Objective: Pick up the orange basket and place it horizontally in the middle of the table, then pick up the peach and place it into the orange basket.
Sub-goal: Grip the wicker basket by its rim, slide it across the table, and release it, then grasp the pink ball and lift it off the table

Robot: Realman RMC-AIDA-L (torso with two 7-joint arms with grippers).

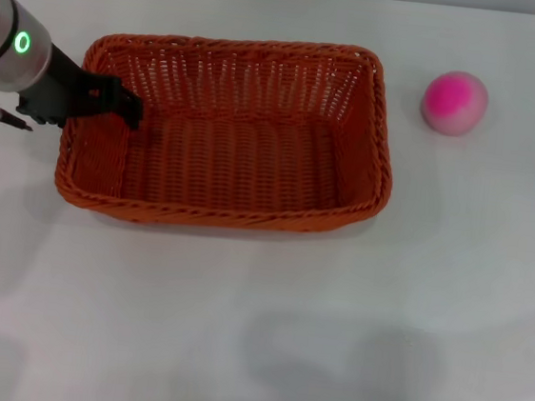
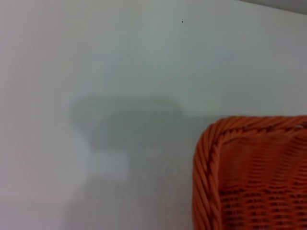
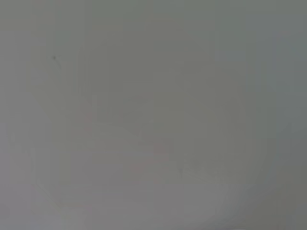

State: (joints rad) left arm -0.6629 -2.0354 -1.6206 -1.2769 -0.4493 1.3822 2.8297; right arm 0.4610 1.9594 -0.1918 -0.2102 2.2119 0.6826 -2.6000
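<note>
Basket [image 1: 227, 134] flat on counter [image 1: 253, 333], long side across, near middle, slightly left. Peach [image 1: 455, 102] on counter right of basket, apart, near far right corner. Left pincer [image 1: 129, 107] at basket's left end, over rim, black fingers [image 1: 115, 98] reaching inside; grip on rim cannot tell. Left wrist view: basket corner [image 2: 254, 172], braided rim, bare counter [image 2: 96, 72] with shadow. Right pincer out of sight; right wrist view blank grey.

A bare test setup, likely a lab: a plain white desk [image 1: 253, 333] under a robot arm [image 1: 33, 66].
</note>
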